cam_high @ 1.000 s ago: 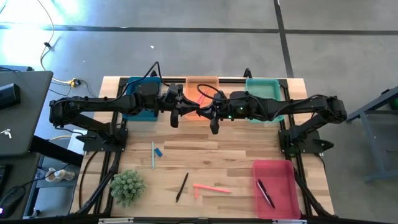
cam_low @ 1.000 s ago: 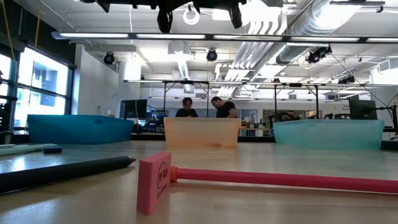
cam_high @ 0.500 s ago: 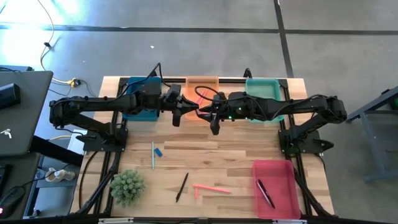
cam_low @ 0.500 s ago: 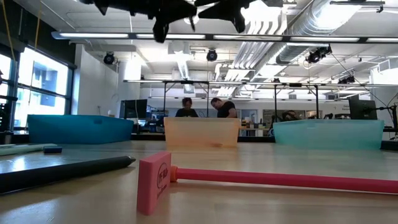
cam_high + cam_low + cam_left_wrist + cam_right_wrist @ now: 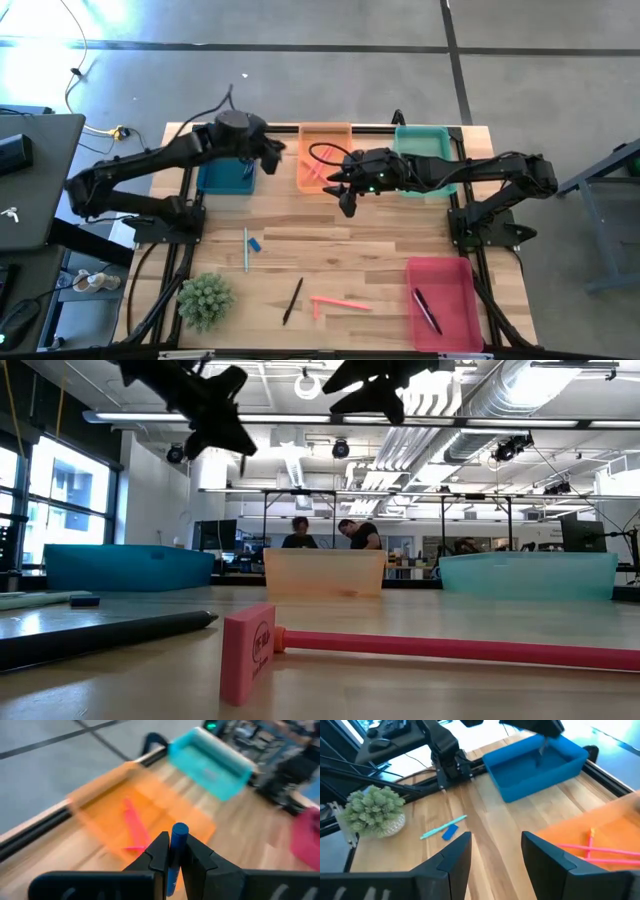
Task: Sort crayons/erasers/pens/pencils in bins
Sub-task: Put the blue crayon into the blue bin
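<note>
My left gripper hangs high between the dark blue bin and the orange bin, shut on a blue stick. My right gripper is open and empty at the orange bin's near edge. Pink sticks lie in the orange bin. On the table lie a teal stick, a small blue eraser, a black pen and pink sticks. The red-pink bin holds a dark pen. My left gripper pinches the blue stick between its two fingers. The stick stands across the fingers, and its round upper end sticks out above the fingertips. The fingers slant a little downward toward the table's right. The stick is lifted clear of table and bins.
The teal-green bin sits at the far right. A potted plant stands near the table's front left. In the low view a pink block and a long pink stick lie close to the camera. People show in the room behind.
The two grippers met over the orange bin's near edge. My right gripper has opened and stayed there. My left gripper, with the blue stick, has swung toward the table's far left, to the blue bin's corner, and has tipped downward.
</note>
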Action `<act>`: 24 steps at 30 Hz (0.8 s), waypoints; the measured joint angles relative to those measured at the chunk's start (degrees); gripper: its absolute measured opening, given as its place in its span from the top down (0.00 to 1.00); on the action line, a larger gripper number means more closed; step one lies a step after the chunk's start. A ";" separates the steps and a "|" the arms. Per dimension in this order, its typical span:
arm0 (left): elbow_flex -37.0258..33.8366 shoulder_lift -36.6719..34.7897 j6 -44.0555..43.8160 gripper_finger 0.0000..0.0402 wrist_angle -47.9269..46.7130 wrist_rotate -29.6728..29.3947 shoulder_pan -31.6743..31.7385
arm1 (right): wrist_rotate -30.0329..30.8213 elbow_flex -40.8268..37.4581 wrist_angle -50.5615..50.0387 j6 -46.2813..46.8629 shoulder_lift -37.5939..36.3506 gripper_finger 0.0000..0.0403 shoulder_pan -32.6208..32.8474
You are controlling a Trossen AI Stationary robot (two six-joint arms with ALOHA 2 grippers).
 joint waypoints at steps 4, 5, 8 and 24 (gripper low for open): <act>0.00 -3.51 0.25 0.94 -6.18 -5.19 3.00 | -0.02 0.00 -1.81 0.08 -0.01 0.59 -0.98; 0.00 -4.32 0.40 0.94 -7.81 -6.89 3.63 | -0.02 0.00 -2.26 0.15 -0.02 0.59 -1.18; 0.00 -6.19 0.42 0.94 -13.02 -11.67 5.34 | -0.02 0.00 -2.96 0.09 -0.02 0.59 -1.70; 0.00 -1.95 -6.03 0.94 -36.04 -20.45 7.74 | -0.02 0.00 -3.02 -0.18 -0.02 0.59 -3.19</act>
